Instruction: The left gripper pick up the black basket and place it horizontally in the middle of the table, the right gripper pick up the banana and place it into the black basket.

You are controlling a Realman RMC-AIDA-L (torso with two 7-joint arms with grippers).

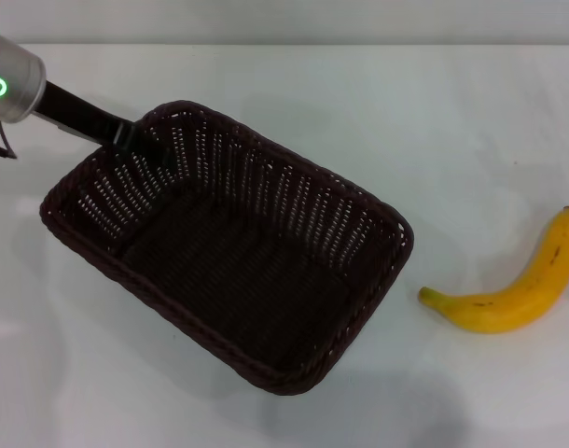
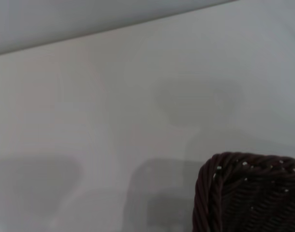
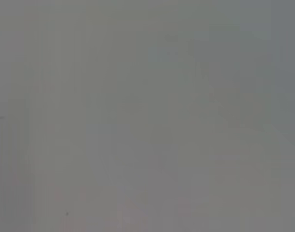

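1. Left claw (image 1: 140,140): reaching in from the far left on a black arm with a green ring light, fingers at the far-left rim of the black basket (image 1: 228,247).
2. Claw state: open at the basket's rim, one finger seemingly inside the wall, the other outside; finger detail dark against the weave, so hard to confirm fully.
3. Black basket: extending away from the left claw toward the near right, lying diagonally on the white bench (image 1: 452,112), open side up, nothing inside.
4. Whether resting flat or lifted at the claw end: cannot tell.
5. Left wrist view: only one rounded corner of the basket's braided rim (image 2: 249,193) visible, with bare bench (image 2: 113,106) beyond it; no fingers in sight there.
6. Banana (image 1: 513,280): well apart from the left claw, on the far side of the basket from it, lying on the bench just beside the basket's right corner without touching it; curved, yellow, dark tip pointing away.
7. Right claw: out of sight in every view; right wrist view shows only a flat grey surface.
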